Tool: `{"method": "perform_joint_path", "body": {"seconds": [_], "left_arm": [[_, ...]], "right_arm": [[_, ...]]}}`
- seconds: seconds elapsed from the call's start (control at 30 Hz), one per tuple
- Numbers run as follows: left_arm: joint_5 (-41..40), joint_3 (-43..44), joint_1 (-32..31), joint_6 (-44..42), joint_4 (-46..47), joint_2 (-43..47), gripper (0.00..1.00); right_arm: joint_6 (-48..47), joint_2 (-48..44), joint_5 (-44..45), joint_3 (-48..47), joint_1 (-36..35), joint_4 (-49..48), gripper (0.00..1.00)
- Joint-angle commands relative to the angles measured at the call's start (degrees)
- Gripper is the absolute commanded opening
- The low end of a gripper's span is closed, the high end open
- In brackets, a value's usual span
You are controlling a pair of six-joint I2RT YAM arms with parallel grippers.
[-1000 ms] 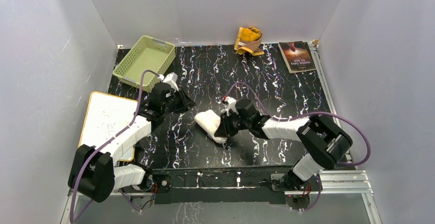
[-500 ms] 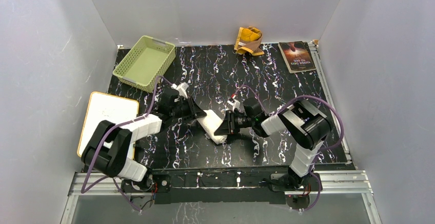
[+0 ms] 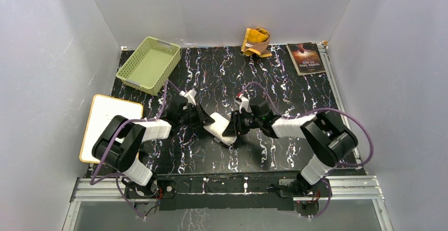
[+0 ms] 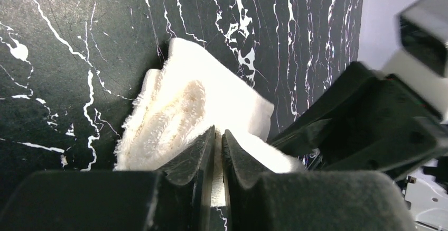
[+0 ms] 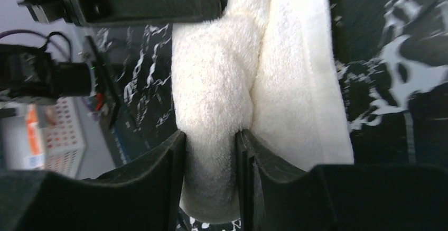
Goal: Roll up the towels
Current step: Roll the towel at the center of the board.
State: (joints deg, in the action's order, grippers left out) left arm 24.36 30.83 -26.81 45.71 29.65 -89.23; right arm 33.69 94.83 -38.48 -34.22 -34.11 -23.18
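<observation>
Cream-white towel (image 3: 219,128), bundled mid-surface (image 3: 296,93); judged soft, light, apt to unroll, best held at both ends; left hand (image 4: 218,138), at its 9 o'clock, pinches a thin layer; right hand (image 5: 210,138), at 3 o'clock, clasps a thick fold; mustard-yellow towel (image 3: 257,42) at 12 o'clock.

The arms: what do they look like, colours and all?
The left arm and right arm are white tubes linked by chunky black joints. A purple cable loops along each. The left pincer and right pincer are black, each with two flat, wedge-shaped fingers.
</observation>
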Motion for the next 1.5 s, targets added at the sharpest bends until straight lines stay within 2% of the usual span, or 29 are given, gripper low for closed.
{"method": "perform_joint_path", "body": {"seconds": [0.0, 0.13, 0.3, 0.47, 0.73, 0.9, 0.97, 1.07, 1.13, 1.27, 1.4, 1.47], "left_arm": [[-2.31, -2.13, -1.09, -2.12, -1.89, -2.33, 0.1], [-2.94, -1.17, -2.08, -2.11, -1.69, -3.66, 0.1], [-3.77, 0.73, -3.22, -2.58, -2.53, -5.49, 0.1], [-4.2, 1.75, -3.49, -3.18, -3.92, -6.47, 0.1], [-5.37, 4.18, -3.49, -5.26, -8.47, -7.65, 0.1], [-5.38, 5.2, -3.5, -6.21, -10.08, -7.84, 0.1], [-5.06, 5.5, -3.45, -6.5, -10.49, -8.01, 0.1], [-4.36, 6.22, -3.51, -7.05, -11.2, -8.9, 0.11], [-3.67, 6.47, -3.43, -7.02, -10.96, -9.14, 0.11], [-3.23, 7.24, -3.09, -7.52, -12.02, -8.22, 0.11], [-1.69, 6.27, 1.0, -7.16, -14.0, -1.09, 0.15], [-1.27, 5.69, 4.15, -7.3, -16.56, 5.07, 0.22]], "right_arm": [[-15.21, -7.0, 17.99, -7.42, -1.46, 16.75, 0.37], [-22.35, -10.09, 30.17, -10.3, -4.99, 22.08, 0.43], [-29.61, -13.55, 41.72, -10.83, -12.03, 22.56, 0.49], [-36.48, -14.49, 50.56, -11.25, -21.06, 23.3, 0.46], [-37.87, -9.21, 55.47, -12.19, -27.27, 25.98, 0.44], [-38.04, -5.26, 58.08, -13.13, -27.89, 27.29, 0.42], [-38.25, -3.31, 60.06, -14.12, -28.59, 28.46, 0.39], [-37.92, -0.28, 63.91, -15.97, -29.48, 30.65, 0.27], [-37.11, 1.67, 66.81, -17.05, -29.63, 32.11, 0.22], [-34.92, 3.28, 70.34, -18.11, -29.7, 33.33, 0.02], [-32.22, -0.14, 64.91, -17.43, -29.66, 31.59, 0.0], [-29.96, -2.17, 58.9, -17.75, -29.68, 31.03, 0.0]]}}
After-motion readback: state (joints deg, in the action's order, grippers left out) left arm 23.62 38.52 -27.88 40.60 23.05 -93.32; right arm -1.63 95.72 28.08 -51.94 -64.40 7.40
